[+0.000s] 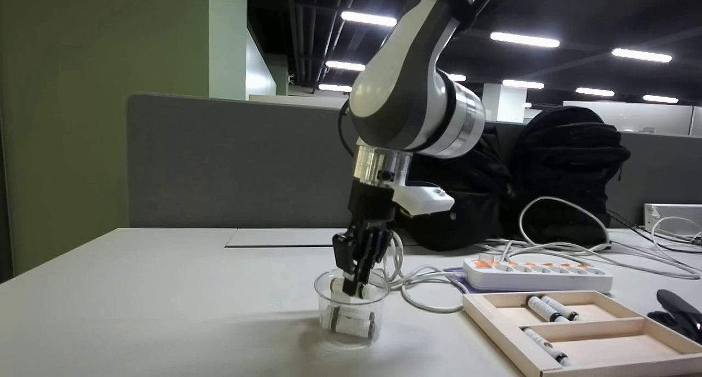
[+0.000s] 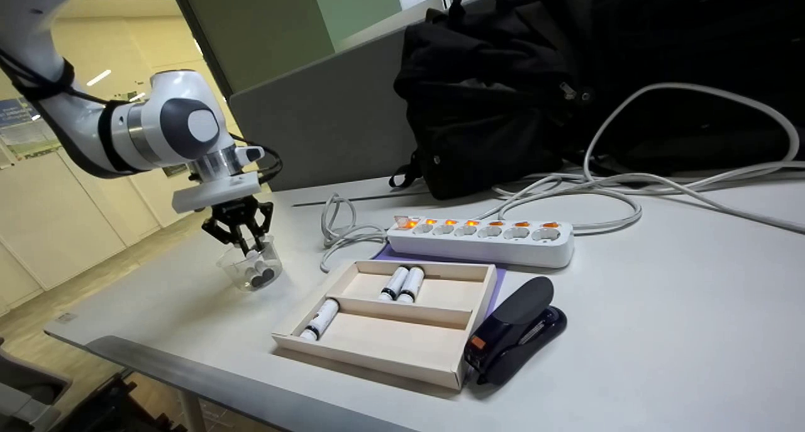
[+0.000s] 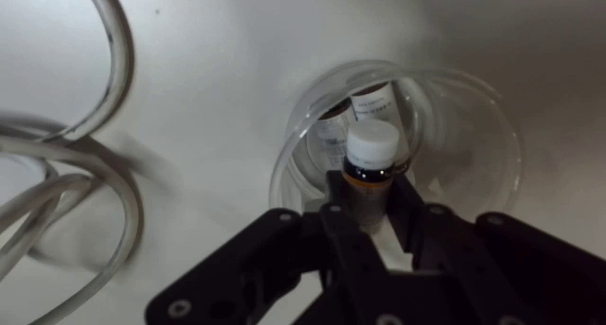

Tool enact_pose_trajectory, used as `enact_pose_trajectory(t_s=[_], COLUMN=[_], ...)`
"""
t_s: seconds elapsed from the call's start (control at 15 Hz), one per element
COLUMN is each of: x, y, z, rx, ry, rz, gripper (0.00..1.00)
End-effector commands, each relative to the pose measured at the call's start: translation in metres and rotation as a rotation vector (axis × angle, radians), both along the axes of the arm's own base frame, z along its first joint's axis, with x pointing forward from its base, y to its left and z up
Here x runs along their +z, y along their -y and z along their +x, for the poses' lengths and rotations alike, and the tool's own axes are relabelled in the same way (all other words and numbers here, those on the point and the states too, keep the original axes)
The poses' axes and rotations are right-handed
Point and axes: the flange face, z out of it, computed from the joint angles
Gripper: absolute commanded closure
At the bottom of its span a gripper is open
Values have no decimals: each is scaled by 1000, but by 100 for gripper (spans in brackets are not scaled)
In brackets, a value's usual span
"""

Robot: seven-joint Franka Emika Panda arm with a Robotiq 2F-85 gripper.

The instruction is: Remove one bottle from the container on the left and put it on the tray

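My gripper (image 3: pixel 368 188) is shut on a bottle (image 3: pixel 372 143), a small vial with a white cap, its sides touched by both fingers. In both exterior views the fingertips (image 1: pixel 354 289) (image 2: pixel 253 248) are inside the mouth of the clear round container (image 1: pixel 348 345) (image 2: pixel 233 271). The held bottle (image 1: pixel 337 286) lies roughly level, near rim height. Below it, more bottles (image 1: pixel 351 326) (image 3: pixel 374 102) lie in the container. The light wooden tray (image 1: pixel 493 336) (image 2: pixel 371 359) has two bottles (image 2: pixel 394 283) in its back compartment and one (image 2: pixel 321 319) in its front compartment.
A white power strip (image 1: pixel 537 276) (image 2: pixel 481 246) stands behind the tray. A dark stapler (image 2: pixel 516 331) lies beside the tray. Grey cable loops (image 1: pixel 430 305) (image 3: pixel 120 211) lie close to the container. Black backpacks (image 1: pixel 567 174) (image 2: pixel 484 111) stand at the back.
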Motion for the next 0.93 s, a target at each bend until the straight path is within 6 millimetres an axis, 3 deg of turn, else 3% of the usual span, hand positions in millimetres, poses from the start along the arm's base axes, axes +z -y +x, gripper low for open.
enact_pose_trajectory(t_s=[0.0, 0.27, 0.47, 0.6, 0.87], x=[54, 110, 138, 137, 115], y=[-10, -5, 31, 65, 126], z=[7, 4, -11, -25, -57], rx=[-32, -62, -179, -283, -440], ry=[65, 158, 243, 252, 249], rz=[22, 33, 11, 10, 2], gripper=[93, 93, 93, 93, 93])
